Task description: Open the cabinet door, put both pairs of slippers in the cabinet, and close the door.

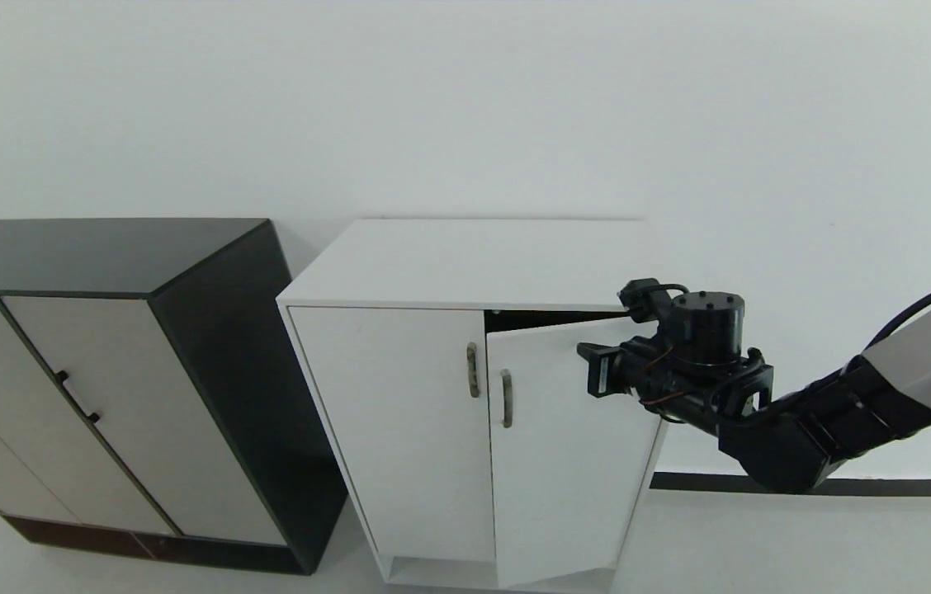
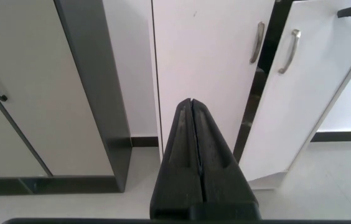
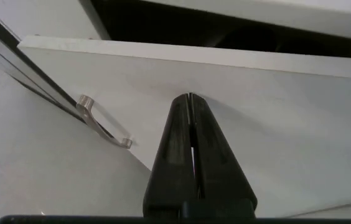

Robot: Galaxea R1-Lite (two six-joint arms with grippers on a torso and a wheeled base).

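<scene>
The white cabinet (image 1: 465,264) stands against the wall with two doors. Its left door (image 1: 391,429) is closed. Its right door (image 1: 573,462) stands slightly ajar, with a dark gap along its top edge. My right gripper (image 1: 593,371) is shut and empty, its tip at the outer face of the right door (image 3: 275,124) just under the top edge, to the right of the door's handle (image 3: 102,121); I cannot tell whether it touches. My left gripper (image 2: 191,102) is shut and empty, held low in front of the cabinet's left door (image 2: 206,56).
A black cabinet (image 1: 210,346) with beige doors stands close beside the white one on the left. Pale floor (image 1: 763,536) lies open to the right of the cabinet. The white cabinet's two metal handles (image 1: 506,398) sit side by side at its middle.
</scene>
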